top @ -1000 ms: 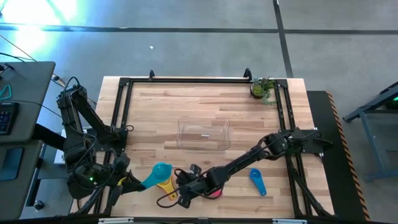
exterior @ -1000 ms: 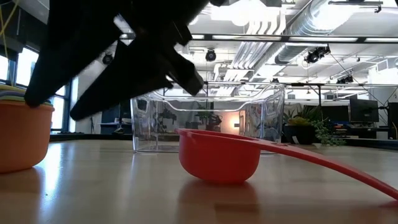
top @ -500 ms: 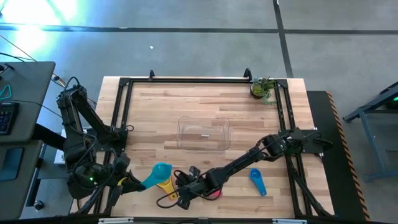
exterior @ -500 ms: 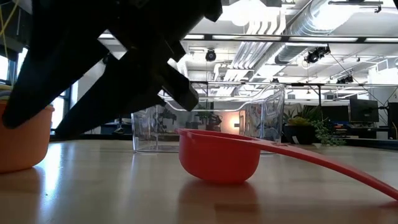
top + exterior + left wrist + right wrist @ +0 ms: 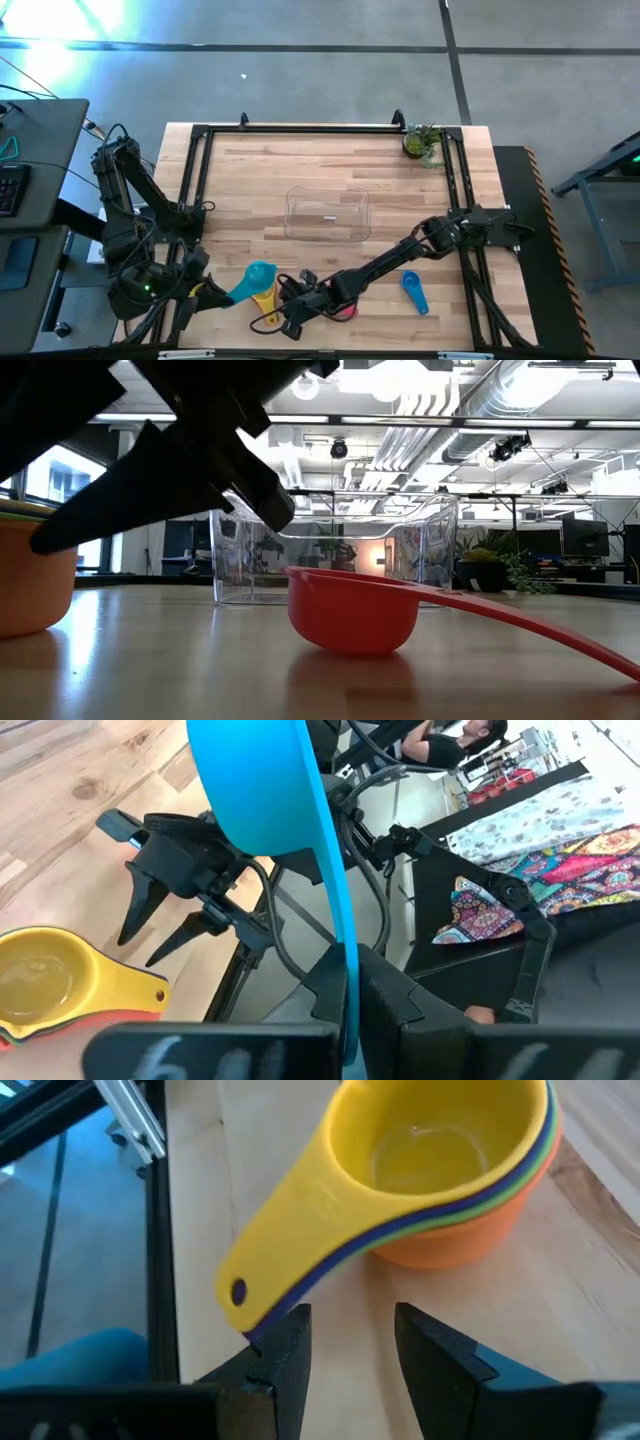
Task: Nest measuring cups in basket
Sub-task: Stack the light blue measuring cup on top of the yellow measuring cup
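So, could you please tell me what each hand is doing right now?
Left hand: closed on the teal cup.
Right hand: open, empty, by the handle of the yellow stack.

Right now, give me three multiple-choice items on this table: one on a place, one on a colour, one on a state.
1. Where is the clear basket?
A. mid-table
B. by the plant
C. at the near edge

2. What colour is the top cup of the nested stack?
A. blue
B. yellow
C. coral

3. What is the left claw doing?
A. hanging open
B. shut on the teal cup
C. shut on the basket

Answers:
1. A: the high view shows it mid-table, far from the plant.
2. B: the right wrist view shows yellow on top.
3. B: the left wrist view shows the teal handle pinched in it.
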